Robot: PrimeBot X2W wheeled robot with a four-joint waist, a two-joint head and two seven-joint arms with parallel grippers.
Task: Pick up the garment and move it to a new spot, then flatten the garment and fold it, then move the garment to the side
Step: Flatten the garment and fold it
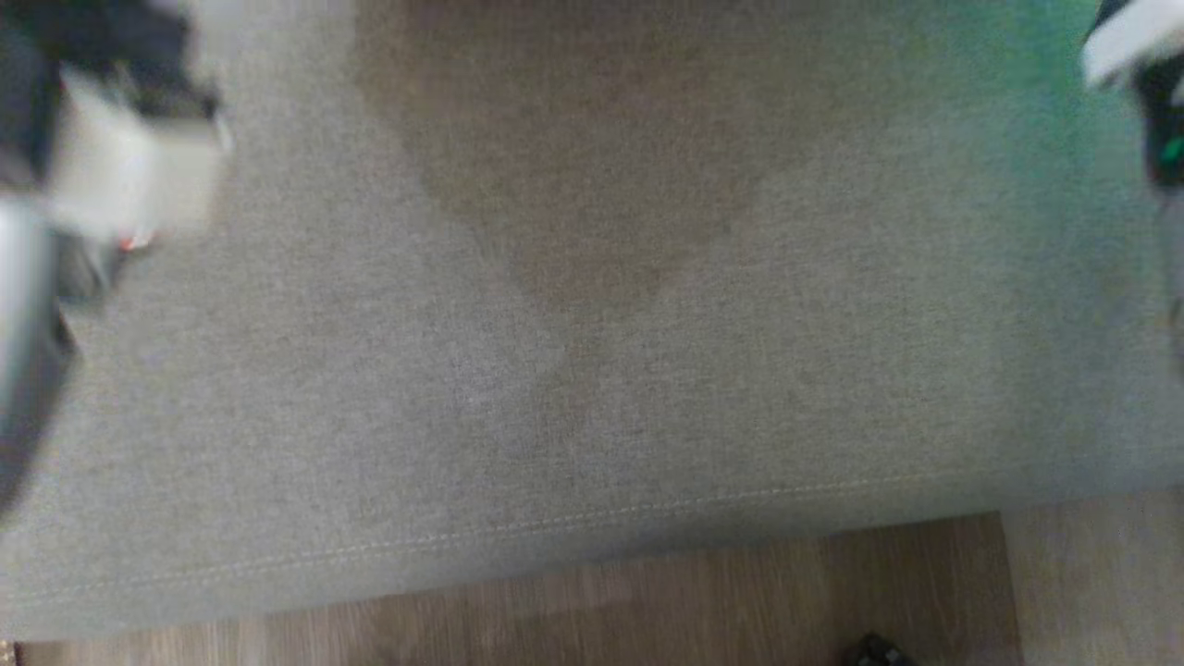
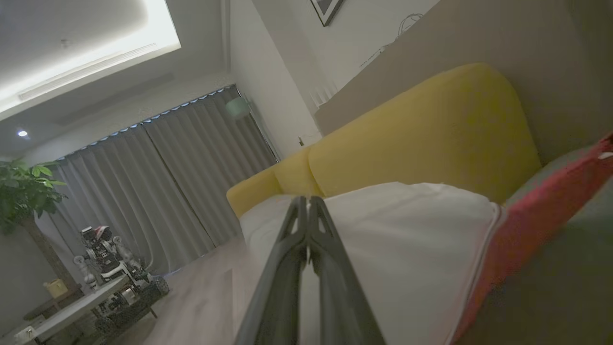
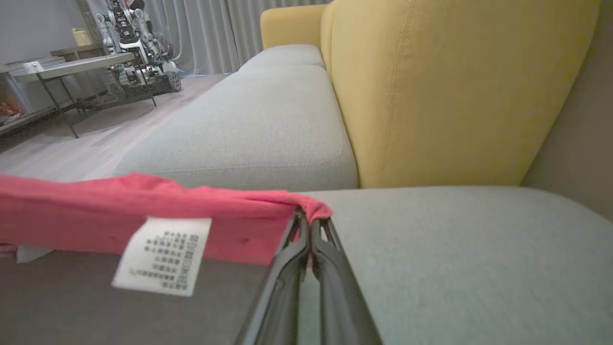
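My right gripper has its two dark fingers pressed together, pinching the end of the red garment. In the right wrist view the garment runs as a narrow band from my fingertips to that view's left edge, above a grey cushion. A white care label with small print hangs from the band's lower edge.

Behind the garment is a sofa with a yellow backrest and a pale seat cushion. Further off on the left stand a table and another wheeled robot, in front of grey curtains.

My left gripper is also closed, finger against finger, and the garment's white fabric seems caught between them. In the left wrist view the fingers point toward the garment's white fabric, and its red part shows at that view's right edge — joined to the white fabric at these fingertips. A leafy plant stands at the far left.

The head view is blurred. It looks down on grey fabric with a stitched seam near its front edge, above a strip of wooden floor. Pale, smeared parts of my left arm and right arm sit in the upper corners — too soft to make out any detail.
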